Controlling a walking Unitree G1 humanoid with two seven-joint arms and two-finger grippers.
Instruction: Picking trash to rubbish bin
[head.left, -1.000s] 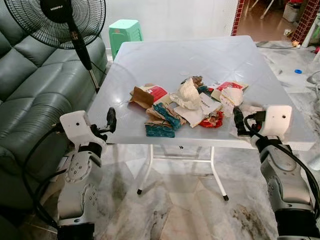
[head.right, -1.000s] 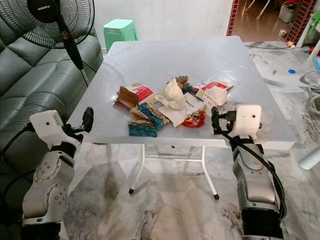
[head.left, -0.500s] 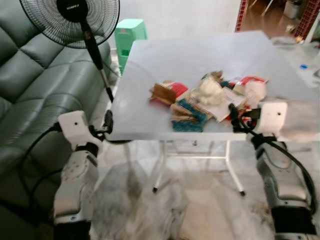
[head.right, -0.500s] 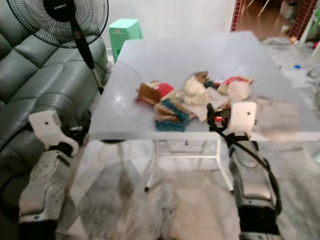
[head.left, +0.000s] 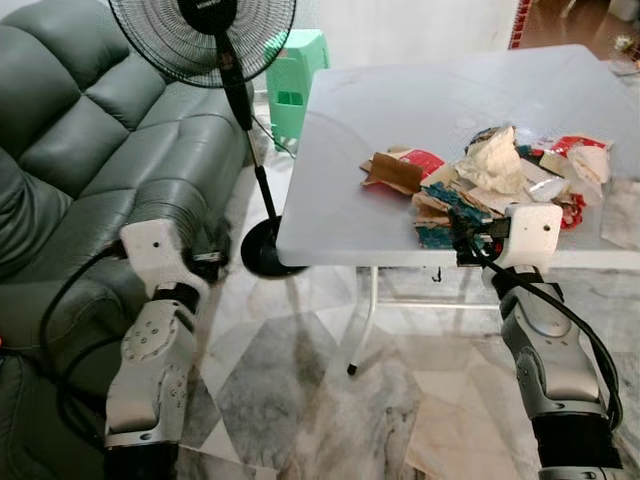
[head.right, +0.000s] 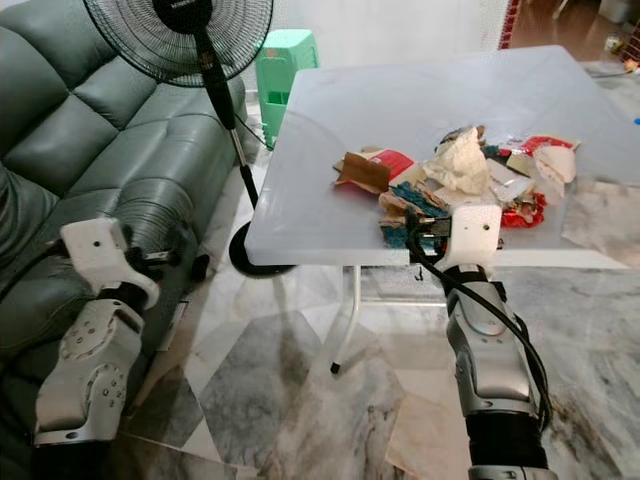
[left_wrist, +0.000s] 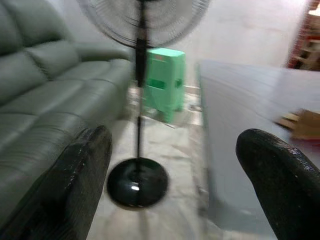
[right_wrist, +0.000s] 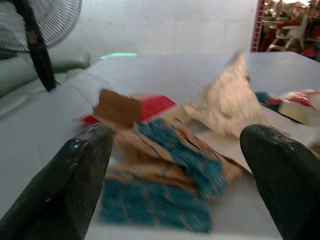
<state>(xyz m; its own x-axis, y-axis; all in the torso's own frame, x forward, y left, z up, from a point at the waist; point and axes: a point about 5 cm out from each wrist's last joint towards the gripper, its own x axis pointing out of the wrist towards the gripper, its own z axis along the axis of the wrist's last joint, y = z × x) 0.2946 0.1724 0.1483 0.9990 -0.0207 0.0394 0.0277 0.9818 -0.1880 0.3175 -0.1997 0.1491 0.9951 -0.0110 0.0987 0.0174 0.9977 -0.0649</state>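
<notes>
Heap of crumpled paper and cardboard trash on white square bench, right pincer released at bench edge, left pincer released beside grey-green leather sofa.

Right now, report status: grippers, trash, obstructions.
Right gripper open, empty, at table edge facing trash pile. Left gripper open, empty, low beside sofa. Standing fan by table's left corner.

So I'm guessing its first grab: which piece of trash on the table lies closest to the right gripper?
The blue-and-brown wrapper at the table's near edge, right before the open right gripper; the crumpled white paper and red packets lie farther back.
</notes>
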